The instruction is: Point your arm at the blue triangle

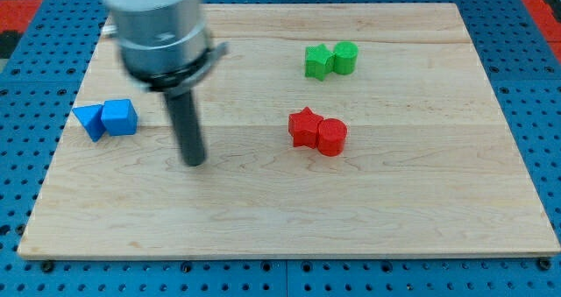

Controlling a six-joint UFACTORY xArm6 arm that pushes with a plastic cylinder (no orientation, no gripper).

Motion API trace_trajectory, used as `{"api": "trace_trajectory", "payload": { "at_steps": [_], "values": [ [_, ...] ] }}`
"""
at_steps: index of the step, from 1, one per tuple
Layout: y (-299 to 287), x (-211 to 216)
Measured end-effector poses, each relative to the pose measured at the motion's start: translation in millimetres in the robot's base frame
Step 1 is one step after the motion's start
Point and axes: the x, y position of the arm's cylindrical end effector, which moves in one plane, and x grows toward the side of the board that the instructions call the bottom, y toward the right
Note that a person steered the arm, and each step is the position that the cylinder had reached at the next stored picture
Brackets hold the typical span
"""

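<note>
The blue triangle lies near the board's left edge, touching a blue cube on its right. My tip rests on the wooden board, to the right of and a little below the blue cube, apart from both blue blocks. The grey arm body rises above it toward the view's top left.
A red star touches a red cylinder at the board's middle right. A green star touches a green cylinder near the top. Blue pegboard surrounds the board.
</note>
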Motion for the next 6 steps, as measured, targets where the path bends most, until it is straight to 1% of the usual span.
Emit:
{"api": "trace_trajectory", "payload": {
  "at_steps": [1, 2, 5, 6],
  "values": [
    [-63, 1],
    [-80, 1],
    [-76, 1],
    [-113, 0]
  ]
}}
